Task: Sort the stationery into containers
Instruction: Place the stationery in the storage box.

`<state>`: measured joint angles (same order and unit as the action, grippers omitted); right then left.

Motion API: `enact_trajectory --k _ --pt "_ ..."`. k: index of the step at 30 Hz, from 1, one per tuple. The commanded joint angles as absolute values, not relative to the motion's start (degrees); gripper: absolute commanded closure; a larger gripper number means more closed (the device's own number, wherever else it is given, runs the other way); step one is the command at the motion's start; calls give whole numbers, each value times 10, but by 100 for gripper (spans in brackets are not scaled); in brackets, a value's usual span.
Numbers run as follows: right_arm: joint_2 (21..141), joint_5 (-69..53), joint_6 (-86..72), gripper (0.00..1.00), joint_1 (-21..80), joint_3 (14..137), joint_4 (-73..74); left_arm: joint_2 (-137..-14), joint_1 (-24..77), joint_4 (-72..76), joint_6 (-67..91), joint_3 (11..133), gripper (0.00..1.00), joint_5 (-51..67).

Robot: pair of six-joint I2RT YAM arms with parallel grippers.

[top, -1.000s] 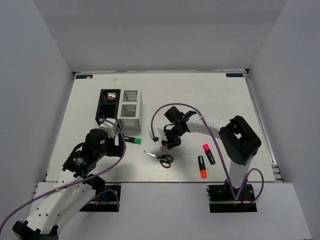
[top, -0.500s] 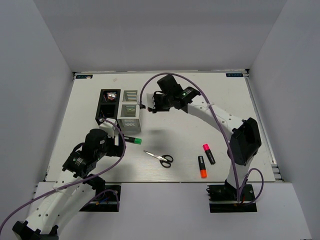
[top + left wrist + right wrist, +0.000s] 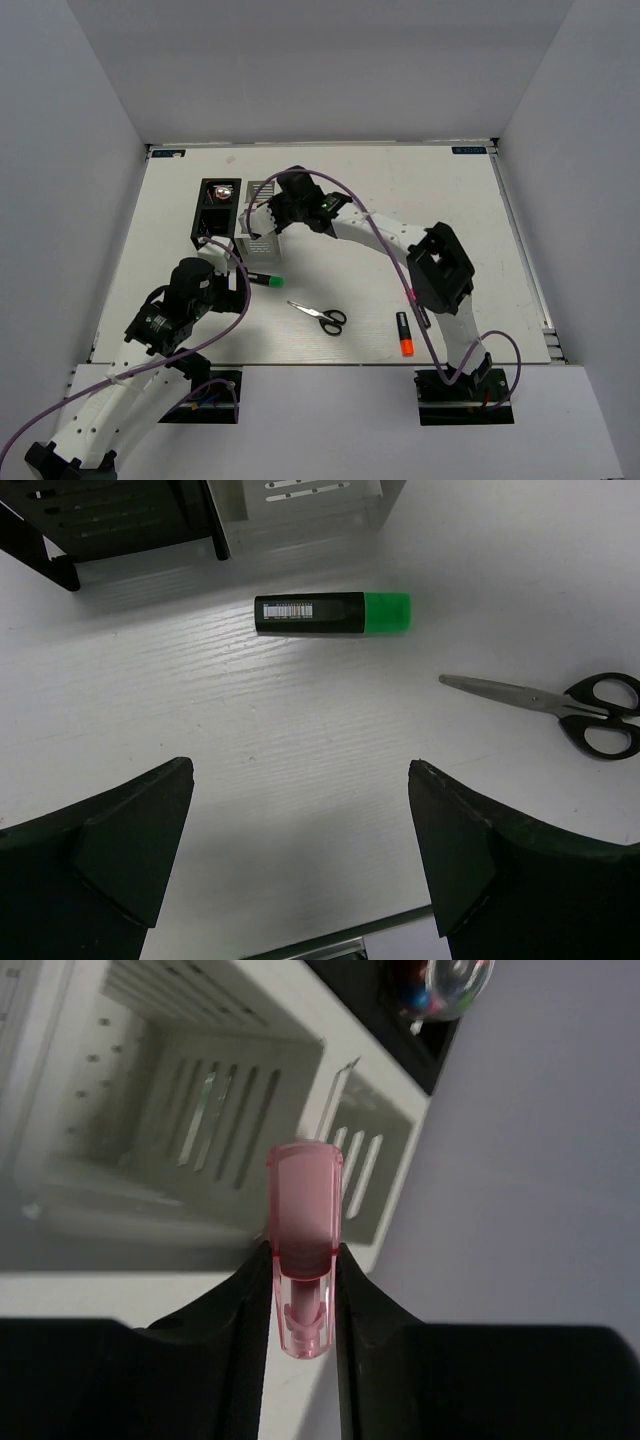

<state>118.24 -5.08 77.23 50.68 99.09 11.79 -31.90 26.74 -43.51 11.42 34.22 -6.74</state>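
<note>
Right gripper [image 3: 303, 1278] pinching pink capsule [image 3: 305, 1200], seemingly over white organiser [image 3: 190, 1095], unseen from above; left gripper [image 3: 298, 785] spread

My right claw [image 3: 303, 1295] pinches a translucent pink capsule [image 3: 305, 1195] upright at the centre of the wrist view, over the white mesh organiser [image 3: 262, 222]. The black organiser [image 3: 214, 215] stands just beside it, upper left of the overhead view. Below them lie a green-capped black marker [image 3: 265, 280], closed black-handled scissors [image 3: 320, 316] and, lower right, an orange-capped marker [image 3: 403, 335].
</note>
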Motion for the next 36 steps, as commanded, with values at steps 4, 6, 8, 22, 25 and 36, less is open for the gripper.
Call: enact_trajectory --k 4,6,8,22,25,36 --pt "1232 -32 836 100 512 1073 17 -309 265 -437 115 343 2 -75" --pt "1237 -33 835 100 511 1076 15 -307 265 -435 116 342 2 -74" --pt "1239 -39 834 100 511 1074 15 -305 265 -436 113 340 2 -74" --pt "1281 -25 824 100 508 1091 9 -304 265 -437 114 341 2 -73" --pt "1309 -3 821 100 509 1135 18 -302 265 -439 116 341 2 -75" --pt "1303 -6 838 79 507 1111 17 -305 265 -437 115 341 2 -74"
